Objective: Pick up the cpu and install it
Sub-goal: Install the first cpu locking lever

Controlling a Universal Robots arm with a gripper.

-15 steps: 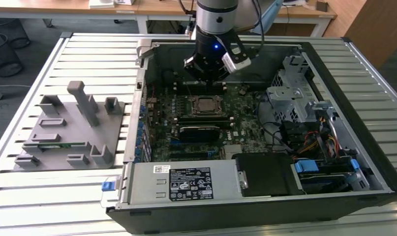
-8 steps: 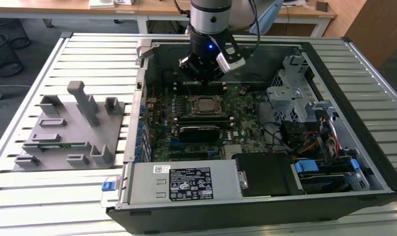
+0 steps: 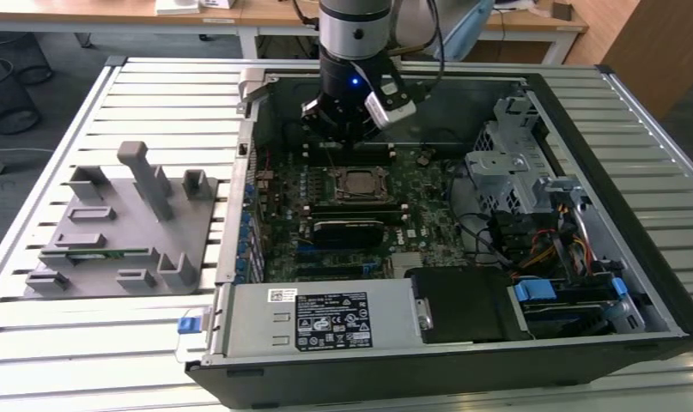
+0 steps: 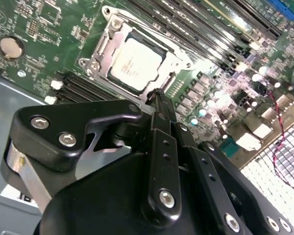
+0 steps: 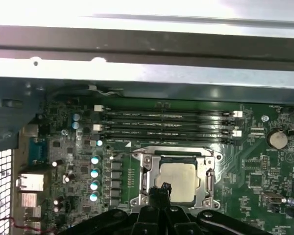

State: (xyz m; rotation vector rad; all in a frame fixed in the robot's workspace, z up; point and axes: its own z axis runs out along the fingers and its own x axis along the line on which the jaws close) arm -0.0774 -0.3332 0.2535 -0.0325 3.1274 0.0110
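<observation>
The cpu (image 3: 355, 183) lies flat in the metal-framed socket (image 5: 146, 171) on the green motherboard (image 3: 415, 215), inside the open computer case. Its silver top shows in both wrist views (image 4: 136, 63) (image 5: 180, 177). My gripper (image 3: 343, 139) hangs over the board just behind the socket, toward the case's far wall. In both wrist views its black fingers meet at a narrow tip (image 4: 156, 94) (image 5: 162, 187) close above the chip's edge, with nothing between them. The gripper is shut and holds nothing.
A grey fixture tray (image 3: 117, 227) with upright posts sits on the slatted table (image 3: 129, 360) at the exterior view's left. In the case are the power supply (image 3: 323, 318), a drive cage (image 3: 518, 172) with cables, and memory slots (image 5: 166, 125) by the socket.
</observation>
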